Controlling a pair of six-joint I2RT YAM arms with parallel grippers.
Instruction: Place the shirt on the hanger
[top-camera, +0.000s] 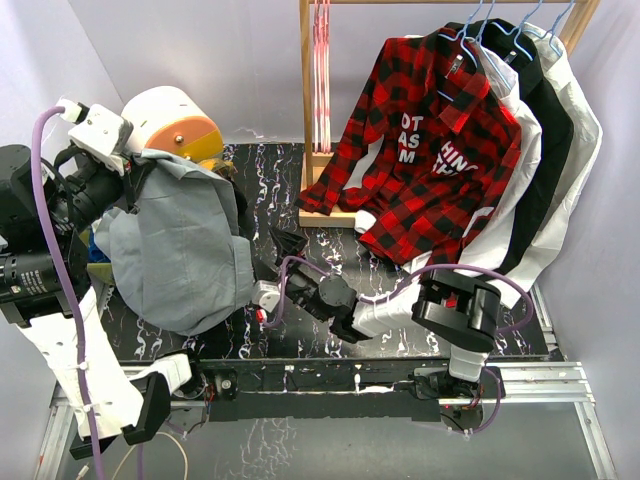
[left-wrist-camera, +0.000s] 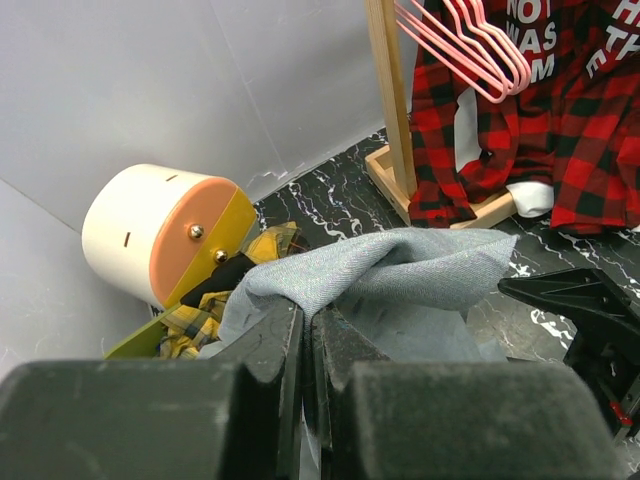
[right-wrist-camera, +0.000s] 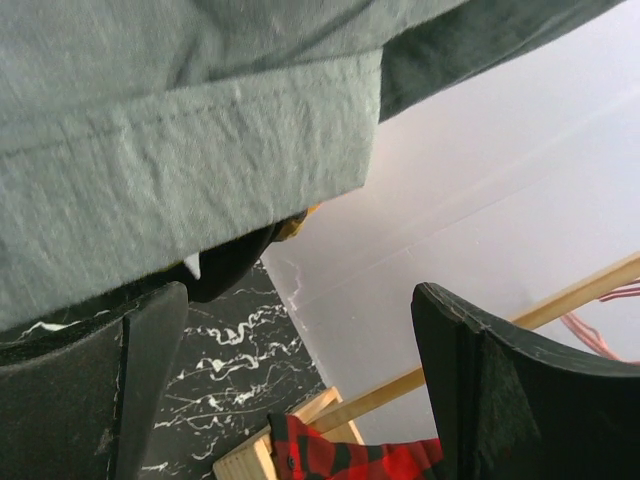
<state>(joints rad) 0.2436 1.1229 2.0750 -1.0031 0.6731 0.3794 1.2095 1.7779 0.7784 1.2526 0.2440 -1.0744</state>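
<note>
Left fingers (left-wrist-camera: 268, 352) clamp the shirt (left-wrist-camera: 400, 268) (only the wrist view shows it); right fingers (right-wrist-camera: 530, 390) stand apart.

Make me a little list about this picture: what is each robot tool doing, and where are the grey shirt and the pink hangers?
Left tool: shut on the grey shirt, holding it up by an edge
Right tool: open, close to the shirt's hem, holding nothing
Pink hangers: hanging on the wooden rack
Red plaid shirt: hanging on the rack
Shirt on hanger: not yet
</note>
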